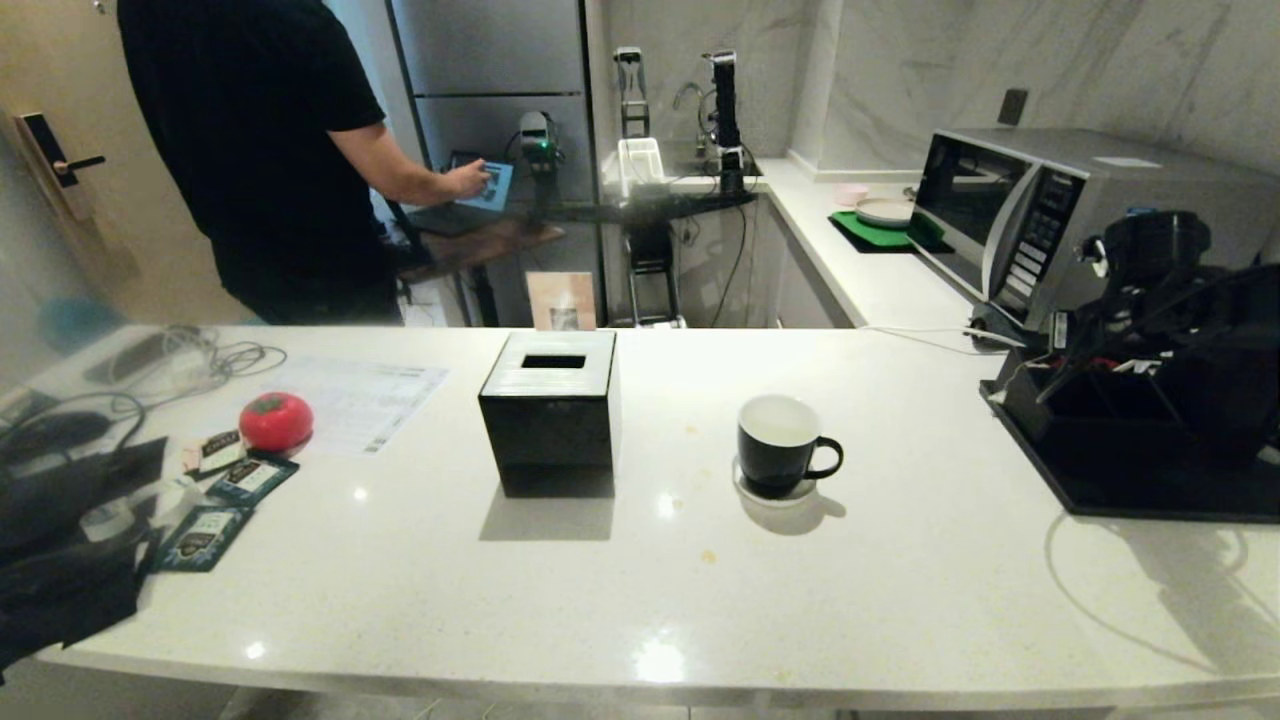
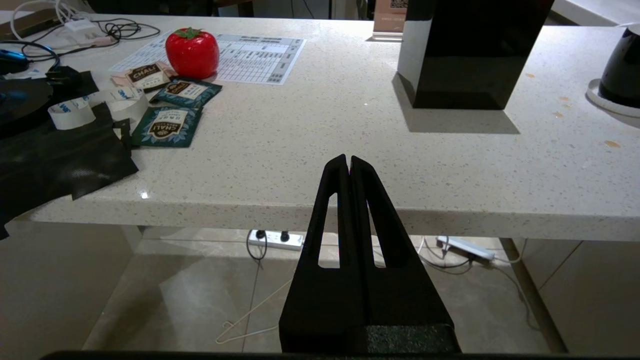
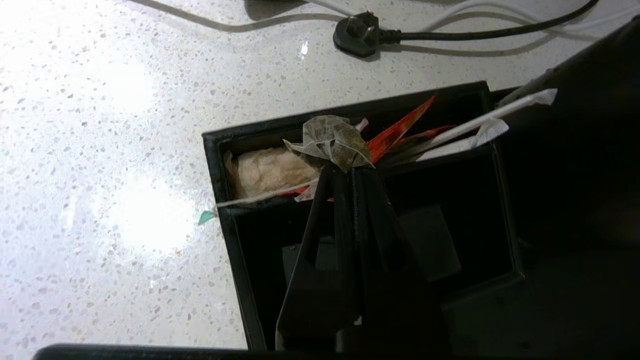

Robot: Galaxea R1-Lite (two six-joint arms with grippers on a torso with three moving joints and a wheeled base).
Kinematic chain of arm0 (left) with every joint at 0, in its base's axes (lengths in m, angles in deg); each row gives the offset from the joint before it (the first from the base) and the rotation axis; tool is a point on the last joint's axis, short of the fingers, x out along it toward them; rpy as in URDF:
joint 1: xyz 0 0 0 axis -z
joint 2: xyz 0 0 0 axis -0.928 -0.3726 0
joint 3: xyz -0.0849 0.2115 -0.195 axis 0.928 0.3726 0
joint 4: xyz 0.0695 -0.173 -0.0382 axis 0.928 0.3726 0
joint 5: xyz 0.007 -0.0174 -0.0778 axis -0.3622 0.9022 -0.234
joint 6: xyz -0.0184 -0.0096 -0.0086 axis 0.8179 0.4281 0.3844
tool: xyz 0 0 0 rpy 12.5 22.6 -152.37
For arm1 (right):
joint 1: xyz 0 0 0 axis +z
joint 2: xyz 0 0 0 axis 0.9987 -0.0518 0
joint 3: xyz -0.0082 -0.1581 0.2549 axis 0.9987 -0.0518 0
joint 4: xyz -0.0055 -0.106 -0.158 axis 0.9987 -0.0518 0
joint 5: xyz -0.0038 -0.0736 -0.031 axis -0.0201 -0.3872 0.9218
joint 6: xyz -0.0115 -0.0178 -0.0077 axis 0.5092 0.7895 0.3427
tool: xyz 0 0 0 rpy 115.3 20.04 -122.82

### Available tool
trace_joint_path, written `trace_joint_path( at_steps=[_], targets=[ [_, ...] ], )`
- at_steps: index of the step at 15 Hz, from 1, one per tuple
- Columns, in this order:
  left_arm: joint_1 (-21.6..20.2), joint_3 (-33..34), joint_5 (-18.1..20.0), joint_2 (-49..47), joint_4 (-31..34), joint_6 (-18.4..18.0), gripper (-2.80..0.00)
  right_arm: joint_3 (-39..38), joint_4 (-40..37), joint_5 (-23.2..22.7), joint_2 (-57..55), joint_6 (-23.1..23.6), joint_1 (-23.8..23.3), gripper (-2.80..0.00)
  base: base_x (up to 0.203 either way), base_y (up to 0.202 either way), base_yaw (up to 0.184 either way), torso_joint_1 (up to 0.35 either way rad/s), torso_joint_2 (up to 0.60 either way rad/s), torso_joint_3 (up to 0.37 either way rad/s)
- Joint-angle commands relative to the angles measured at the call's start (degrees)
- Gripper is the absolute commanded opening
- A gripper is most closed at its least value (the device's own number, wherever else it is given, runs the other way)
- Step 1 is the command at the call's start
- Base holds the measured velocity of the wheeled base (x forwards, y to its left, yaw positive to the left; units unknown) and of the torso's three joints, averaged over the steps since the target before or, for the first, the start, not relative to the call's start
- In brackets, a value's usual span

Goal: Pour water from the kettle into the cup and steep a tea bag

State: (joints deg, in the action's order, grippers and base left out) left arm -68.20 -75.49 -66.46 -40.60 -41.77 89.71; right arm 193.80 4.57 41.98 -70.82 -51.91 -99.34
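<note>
White speckled counter (image 1: 900, 600) | right pincer (image 3: 350, 169) pinching tea bag (image 3: 330, 142) | left pincer (image 2: 349, 161) closed, empty

This is a small kitchen. A long white speckled stone counter (image 1: 900, 590) runs across the front and turns along a marble-patterned wall (image 1: 1100, 60), where a silver microwave oven with a dark glass door (image 1: 1040, 215) stands. Farther back are a tall grey refrigerator (image 1: 490, 90), a curved metal tap (image 1: 688, 95) and a white dish rack (image 1: 640, 160).
</note>
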Motion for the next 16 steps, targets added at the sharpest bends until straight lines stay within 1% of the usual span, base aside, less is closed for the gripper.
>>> trace_joint_path(
  at_steps=[1,13,16],
  targets=[
    [0.0,0.0,0.0,0.0,0.0,0.0,-2.8,-0.9,0.0,0.1,1.2,0.0,0.0,-2.8,0.0,0.0,0.0,0.0,0.0,0.0],
    [0.0,0.0,0.0,0.0,-0.1,0.0,-2.8,-1.2,0.0,0.1,2.7,-0.4,0.2,-2.8,0.0,0.0,0.0,0.0,0.0,0.0],
    [0.0,0.0,0.0,0.0,-0.1,0.0,-2.8,-1.2,0.0,0.2,2.6,-2.0,0.4,-2.8,0.0,0.0,0.0,0.0,0.0,0.0]
  ],
)
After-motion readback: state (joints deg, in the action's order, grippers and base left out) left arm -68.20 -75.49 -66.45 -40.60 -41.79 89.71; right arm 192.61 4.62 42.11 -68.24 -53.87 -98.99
